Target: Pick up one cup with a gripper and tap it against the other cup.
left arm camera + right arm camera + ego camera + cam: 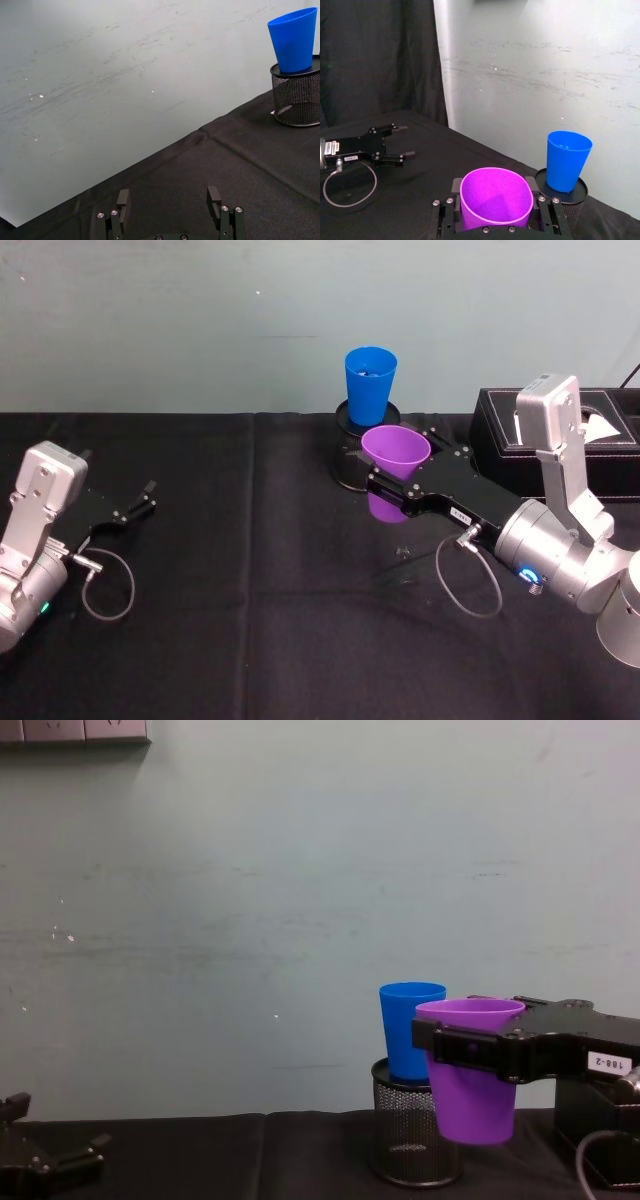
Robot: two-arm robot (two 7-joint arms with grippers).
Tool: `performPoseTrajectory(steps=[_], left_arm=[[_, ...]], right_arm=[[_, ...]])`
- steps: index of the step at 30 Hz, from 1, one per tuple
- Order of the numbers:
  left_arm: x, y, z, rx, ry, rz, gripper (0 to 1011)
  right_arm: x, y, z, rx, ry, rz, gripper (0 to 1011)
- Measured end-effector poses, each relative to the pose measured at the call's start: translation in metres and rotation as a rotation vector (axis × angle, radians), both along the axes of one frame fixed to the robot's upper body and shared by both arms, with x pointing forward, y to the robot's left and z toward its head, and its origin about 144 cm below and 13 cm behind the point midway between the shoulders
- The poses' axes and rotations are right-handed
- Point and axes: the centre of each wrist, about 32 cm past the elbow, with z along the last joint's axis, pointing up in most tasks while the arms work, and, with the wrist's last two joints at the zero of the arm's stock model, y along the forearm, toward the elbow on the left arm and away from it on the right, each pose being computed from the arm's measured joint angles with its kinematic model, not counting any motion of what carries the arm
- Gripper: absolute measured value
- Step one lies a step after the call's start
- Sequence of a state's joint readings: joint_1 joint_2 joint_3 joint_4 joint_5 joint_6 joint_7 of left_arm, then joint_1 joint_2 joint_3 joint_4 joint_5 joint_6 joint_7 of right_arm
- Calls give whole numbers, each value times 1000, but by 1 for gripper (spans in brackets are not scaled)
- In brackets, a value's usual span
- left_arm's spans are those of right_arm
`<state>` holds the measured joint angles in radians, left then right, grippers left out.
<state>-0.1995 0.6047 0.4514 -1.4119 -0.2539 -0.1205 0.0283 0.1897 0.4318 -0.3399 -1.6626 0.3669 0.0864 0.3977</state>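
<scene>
Black fingers [383, 487] of the right gripper [400, 468] were closed just wide enough to clamp the purple cup [393, 452] between them, one finger on each side of its wall a little below the rim. The cup sat upright in that grip, mouth up. In the chest view its base hung clear of the black cloth [250, 590]. Back from the fingertips, the gripper's flat black body carried a small white label [602, 1060] and joined a silver arm [545, 550] with a blue light. A thin grey cable [470, 580] looped beside the wrist. Just beyond the fingertips, toward the pale wall [200, 320], the blue cup [369, 380] stood upright on the flat top of an upturned black mesh pot [415, 1135]. Its rim was at about the same height as the purple cup's. From the chest the two cups overlapped, but the right wrist view showed a gap between them, so they were near and not touching. Behind the gripper, on the arm's far side, a black box [500, 420] rested on the cloth by the wall. Well apart, across the cloth to the left, the left gripper [150, 496] lay low over the table with its fingers spread and nothing between them.
</scene>
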Motion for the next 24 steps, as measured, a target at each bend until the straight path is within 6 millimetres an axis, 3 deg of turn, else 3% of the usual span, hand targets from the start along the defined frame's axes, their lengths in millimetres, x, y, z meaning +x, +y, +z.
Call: performPoseTrajectory(steps=[24], left_arm=[[0,0,0,0,0,0,1000]], right_arm=[[0,0,0,0,0,0,754]])
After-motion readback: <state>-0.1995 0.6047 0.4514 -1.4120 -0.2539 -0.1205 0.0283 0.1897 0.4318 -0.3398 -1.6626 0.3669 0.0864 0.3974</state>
